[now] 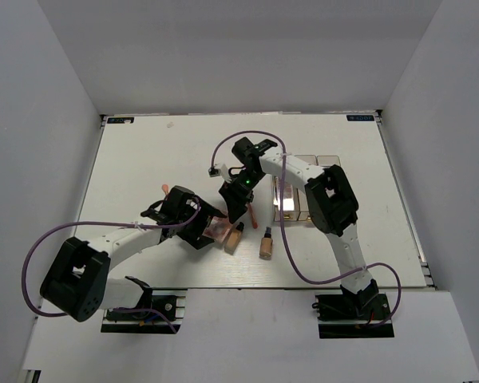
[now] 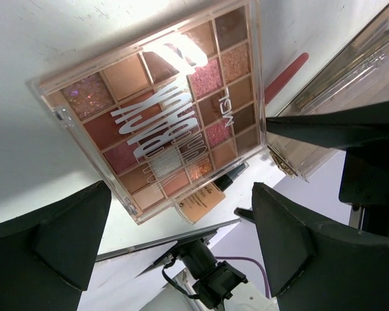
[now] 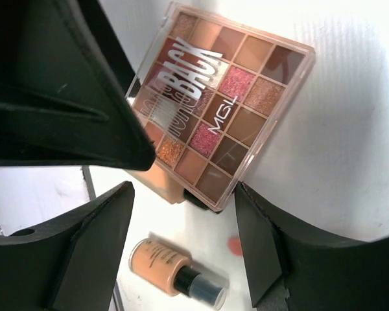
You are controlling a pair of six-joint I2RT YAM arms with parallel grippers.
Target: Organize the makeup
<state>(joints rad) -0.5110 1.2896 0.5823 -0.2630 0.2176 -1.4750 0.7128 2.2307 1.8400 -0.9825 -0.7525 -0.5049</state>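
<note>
Top view: palette (image 1: pixel 220 231) is held up over the desk (image 1: pixel 144 159) at 6 o'clock of centre, with bottles (image 1: pixel 265 244) at its 3 o'clock.
Left wrist: left jaws wide open, holding nothing, over the palette; pink stick (image 2: pixel 285 74) at its 2 o'clock.
Right wrist: right jaws part open, holding the palette.

One palette was held up over the tabletop, which held two beige, black-capped bottles (image 1: pixel 233 239) (image 1: pixel 266 247), two pink sticks (image 2: pixel 286 76) and one clear box (image 1: pixel 306 162). Two arms (image 1: pixel 136 238) (image 1: pixel 335 207) reached over them. Whether the box held more could not be told.
</note>
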